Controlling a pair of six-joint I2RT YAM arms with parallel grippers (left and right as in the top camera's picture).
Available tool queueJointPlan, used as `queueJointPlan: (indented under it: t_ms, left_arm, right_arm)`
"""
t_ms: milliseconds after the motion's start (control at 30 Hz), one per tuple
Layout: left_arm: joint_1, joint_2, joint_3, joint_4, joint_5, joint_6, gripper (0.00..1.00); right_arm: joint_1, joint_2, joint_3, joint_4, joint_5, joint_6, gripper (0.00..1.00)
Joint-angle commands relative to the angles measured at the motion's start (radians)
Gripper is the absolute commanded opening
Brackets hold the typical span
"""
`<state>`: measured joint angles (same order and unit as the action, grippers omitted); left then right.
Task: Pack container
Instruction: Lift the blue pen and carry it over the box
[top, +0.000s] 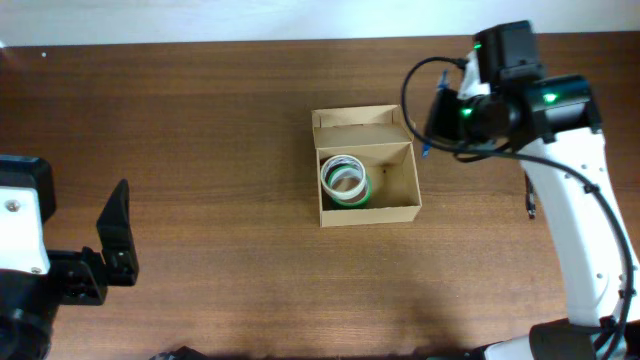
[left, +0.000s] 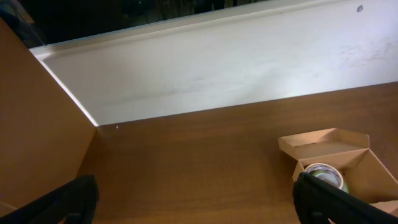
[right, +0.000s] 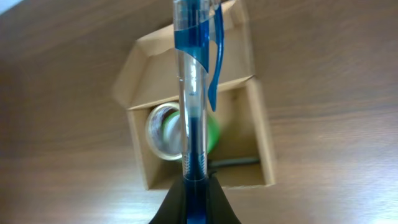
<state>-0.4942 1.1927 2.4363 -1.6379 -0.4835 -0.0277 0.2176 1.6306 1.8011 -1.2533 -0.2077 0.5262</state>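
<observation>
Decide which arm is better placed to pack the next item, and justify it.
Right. The right tool is shut on a blue pen, close to the open box. The left tool is open, empty and far from it.

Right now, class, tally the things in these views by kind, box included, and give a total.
Cardboard box: 1
Tape rolls: 2, one whitish, one green
Blue pen, held in the right tool: 1
Thin dark item in the box, kind unclear: 1
Dark pen on the table, right of the box: 1
Total: 6
</observation>
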Motion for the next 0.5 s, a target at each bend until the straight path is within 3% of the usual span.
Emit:
queueJointPlan:
  t_ms: [0,467]
  left_arm:
    - [0.0,-0.003,-0.003,0.003,-0.01,-0.006,0.99]
    - [0.0,-0.003,-0.003,-0.001,0.008,-0.006,0.99]
  right_arm:
    - [0.064,-0.019,0.023,0.019,-0.005,0.176,0.04]
    - [0.229,-0.016,0.021,0.099,0.168,0.586,0.04]
